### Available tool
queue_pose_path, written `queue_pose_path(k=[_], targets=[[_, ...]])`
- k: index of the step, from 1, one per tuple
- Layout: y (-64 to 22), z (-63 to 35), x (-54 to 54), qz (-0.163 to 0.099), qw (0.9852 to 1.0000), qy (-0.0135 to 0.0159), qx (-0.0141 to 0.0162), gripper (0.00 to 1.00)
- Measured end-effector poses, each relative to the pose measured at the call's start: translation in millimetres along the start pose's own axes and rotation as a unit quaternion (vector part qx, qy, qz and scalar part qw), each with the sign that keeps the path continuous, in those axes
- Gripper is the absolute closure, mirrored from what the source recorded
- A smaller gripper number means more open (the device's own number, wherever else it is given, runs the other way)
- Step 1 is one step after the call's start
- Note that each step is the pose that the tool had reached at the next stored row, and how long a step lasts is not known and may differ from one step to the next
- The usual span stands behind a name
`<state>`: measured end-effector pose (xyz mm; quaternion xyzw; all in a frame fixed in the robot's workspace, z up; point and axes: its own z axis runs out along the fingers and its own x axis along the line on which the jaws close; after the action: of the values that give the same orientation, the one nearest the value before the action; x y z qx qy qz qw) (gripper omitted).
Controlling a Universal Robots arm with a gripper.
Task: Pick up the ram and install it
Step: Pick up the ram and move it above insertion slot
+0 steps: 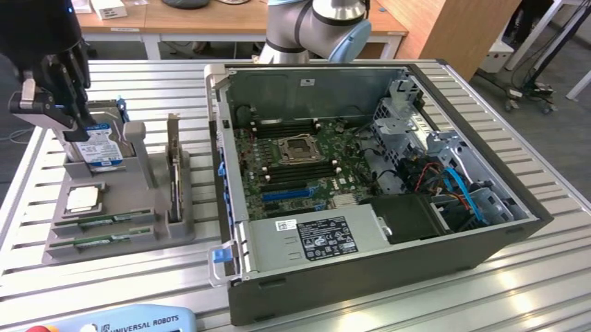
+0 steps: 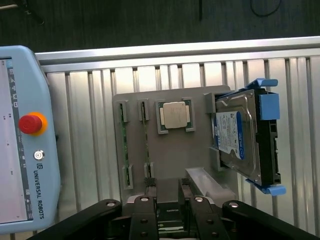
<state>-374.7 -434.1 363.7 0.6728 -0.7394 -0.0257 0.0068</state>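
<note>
Open claw (image 1: 54, 97) hangs empty over the parts holder; the ram (image 1: 99, 222) sits untouched in its slot.

In the exterior view the claw is at the upper left of the frame, fingers partly open with nothing between them, above the silver hard drive (image 1: 99, 149) standing in the grey holder (image 1: 162, 232). The ram lies on edge at the holder's near end, lower left of the frame, with a second stick (image 1: 93, 241) just beside it. A processor chip (image 1: 82, 200) lies between the sticks and the drive. The open computer case (image 1: 369, 173) stands on the slatted bench (image 1: 517, 290) toward the exterior view's right, apart from the ram.
</note>
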Motion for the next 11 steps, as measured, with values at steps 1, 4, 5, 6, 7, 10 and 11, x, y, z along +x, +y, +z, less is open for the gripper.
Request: queue_pose_path(k=[1,4,5,6,7,10,11], targets=[[-0.1,1.1,0.0,0.0,1.0,0.0,0.0,0.69],[-0.2,4.3,0.1,-0.001,1.0,0.0,0.0,0.69],[-0.4,7.8,0.2,-0.002,1.0,0.0001,0.0,0.69],[-0.6,12.0,0.3,-0.004,1.0,0.0002,-0.0001,0.69],[-0.8,17.2,0.4,-0.007,1.0,0.0003,-0.0001,0.69],[-1.2,24.9,0.6,-0.012,0.9999,0.0006,-0.0003,0.69],[-1.2,26.0,0.6,-0.013,0.9999,0.0006,-0.0003,0.69]])
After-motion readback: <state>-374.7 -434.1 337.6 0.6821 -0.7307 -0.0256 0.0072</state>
